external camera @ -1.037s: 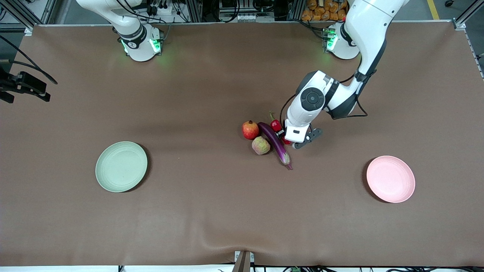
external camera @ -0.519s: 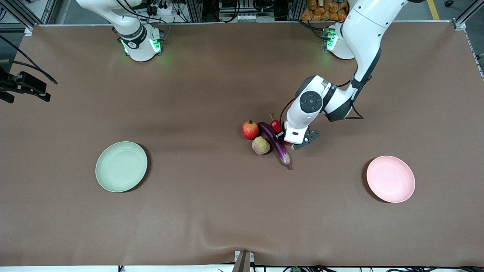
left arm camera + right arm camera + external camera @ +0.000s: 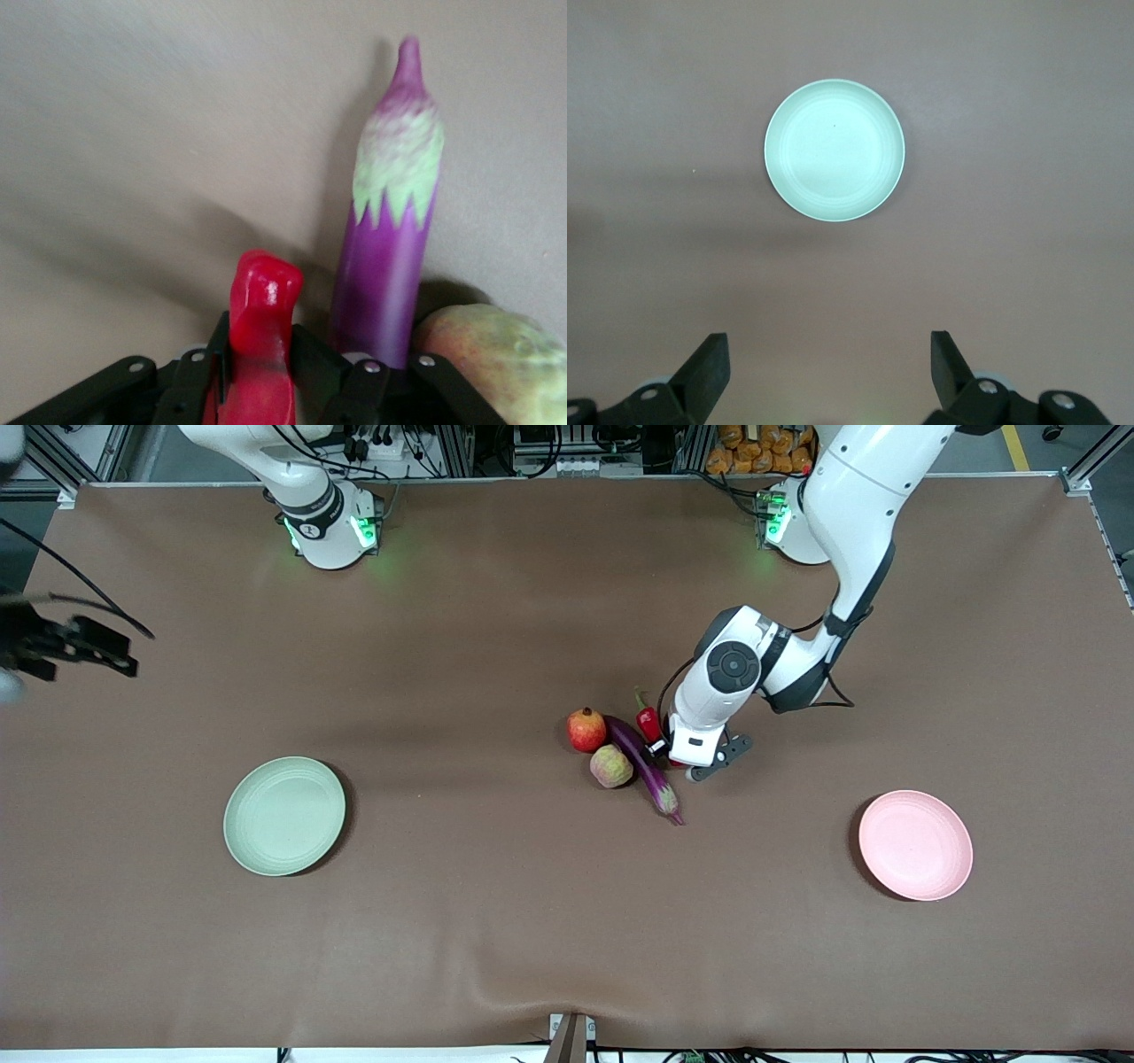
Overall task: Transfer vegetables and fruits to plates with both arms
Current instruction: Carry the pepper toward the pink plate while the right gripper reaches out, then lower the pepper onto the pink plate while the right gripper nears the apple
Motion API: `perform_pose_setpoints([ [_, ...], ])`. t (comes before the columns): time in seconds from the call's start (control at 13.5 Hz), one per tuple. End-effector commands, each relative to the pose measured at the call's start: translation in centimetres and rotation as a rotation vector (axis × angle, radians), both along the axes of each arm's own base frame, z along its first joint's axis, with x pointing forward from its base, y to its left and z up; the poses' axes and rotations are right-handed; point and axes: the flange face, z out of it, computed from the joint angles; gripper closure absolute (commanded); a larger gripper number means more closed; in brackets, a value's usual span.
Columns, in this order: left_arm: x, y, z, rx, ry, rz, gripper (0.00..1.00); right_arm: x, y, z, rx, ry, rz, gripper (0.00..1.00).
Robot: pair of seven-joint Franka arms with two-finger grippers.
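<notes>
My left gripper (image 3: 666,753) is shut on the red chili pepper (image 3: 648,720) down at the table, right beside the purple eggplant (image 3: 644,766). In the left wrist view the chili (image 3: 262,310) sticks out between the black fingers (image 3: 350,390), with the eggplant (image 3: 390,257) and the yellowish-pink fruit (image 3: 496,354) alongside. The red pomegranate-like fruit (image 3: 586,729) and the yellowish-pink fruit (image 3: 611,767) touch the eggplant. My right gripper (image 3: 828,347) is open and empty, high over the pale green plate (image 3: 834,149). It shows at the edge of the front view (image 3: 80,648).
The pale green plate (image 3: 283,816) lies toward the right arm's end of the table. The pale pink plate (image 3: 915,845) lies toward the left arm's end. Both hold nothing. Brown cloth covers the table.
My left arm has shifted slightly, with its gripper staying on the chili beside the eggplant. My right gripper has moved a little at the front view's edge.
</notes>
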Motion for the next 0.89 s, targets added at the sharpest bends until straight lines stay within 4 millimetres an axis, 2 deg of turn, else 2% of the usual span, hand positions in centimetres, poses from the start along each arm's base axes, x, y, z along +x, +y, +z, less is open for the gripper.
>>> perform_pose_setpoints([
  [0.0,1.6,4.6,7.2,0.068,-0.017,-0.039,1.00,1.0,3.7,-1.5,0.008,0.021,0.059,0.00],
  [0.07,2.6,7.2,8.6,0.082,-0.011,-0.063,1.00,1.4,5.3,-2.3,0.008,0.030,0.079,0.00],
  [0.22,4.4,13.6,10.0,0.099,0.015,-0.131,1.00,2.4,10.7,-4.6,0.030,0.033,0.136,0.00],
  [0.37,6.3,20.9,9.6,0.091,0.026,-0.194,1.00,3.2,15.0,-5.8,0.069,-0.014,0.074,0.00],
  [0.52,8.4,28.2,9.4,0.102,0.006,-0.247,1.00,3.3,19.8,-8.6,0.046,0.005,-0.007,0.00],
  [0.74,11.4,34.5,9.6,0.090,-0.029,-0.360,1.00,3.0,26.9,-12.6,0.052,0.016,-0.073,0.00],
  [0.81,12.5,36.6,9.3,0.080,-0.040,-0.397,1.00,2.3,29.9,-14.7,0.076,0.058,-0.112,0.00],
])
